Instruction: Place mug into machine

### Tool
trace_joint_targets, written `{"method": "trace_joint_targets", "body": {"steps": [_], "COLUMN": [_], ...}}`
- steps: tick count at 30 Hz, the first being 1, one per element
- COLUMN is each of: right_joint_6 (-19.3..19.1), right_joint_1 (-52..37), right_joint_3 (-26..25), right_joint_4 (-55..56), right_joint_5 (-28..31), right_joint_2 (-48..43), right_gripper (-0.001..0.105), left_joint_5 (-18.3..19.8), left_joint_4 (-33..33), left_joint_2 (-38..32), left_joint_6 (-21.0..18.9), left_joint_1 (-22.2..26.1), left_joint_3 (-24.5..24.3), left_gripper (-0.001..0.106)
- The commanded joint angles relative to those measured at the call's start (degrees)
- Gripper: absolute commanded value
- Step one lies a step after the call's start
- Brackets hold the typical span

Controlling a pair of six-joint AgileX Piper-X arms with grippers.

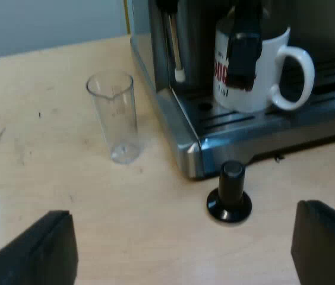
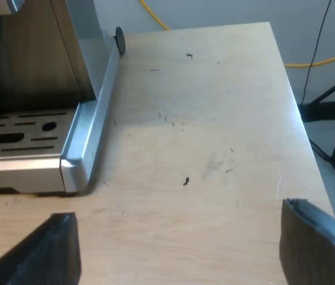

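The espresso machine (image 1: 185,136) is brushed metal with a rounded, shiny base corner, and its upper body is cut off. Its slotted drip tray (image 1: 334,83) is dark in the left wrist view, and in the right wrist view one end of it (image 2: 19,139) shows beside the machine's steel side. The table (image 1: 49,178) is pale and wood-coloured, marked with small dark scuffs. My left gripper (image 1: 182,252) hangs over it before the machine with its black fingers spread wide and holding nothing. My right gripper (image 2: 179,249) is likewise wide and bare-handed over the scuffed tabletop beside the machine. The mug (image 1: 268,65), white and glossy with a looped handle, stands upright on the drip tray. Its red lettering reads roughly "OUG"; a dark part hanging in front hides the rest, and a smaller line below is illegible. The measuring glass (image 1: 113,116), clear with a pouring lip and faint unreadable gradations, stands near the machine's corner. The tamper (image 1: 230,193), with a black knob on a round base, sits just before the tray's front edge.
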Motion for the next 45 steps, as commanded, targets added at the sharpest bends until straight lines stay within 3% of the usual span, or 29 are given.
{"method": "trace_joint_targets", "body": {"steps": [1,45], "right_joint_6": [-0.63,-0.23], "right_joint_1": [0.02,0.02], "right_joint_3": [0.79,2.0], "right_joint_4": [-0.82,0.43], "right_joint_5": [-0.5,-0.35], "right_joint_2": [-2.46,-2.46], "right_gripper": [0.07,0.07], "left_joint_5": [-0.53,-0.11], "left_joint_4": [-0.88,-1.04], "left_joint_2": [-7.92,-7.92], "left_joint_6": [-0.09,-0.72], "left_joint_1": [0.0,-0.98], "left_joint_3": [0.95,1.23], "left_gripper": [0.081,0.081]}}
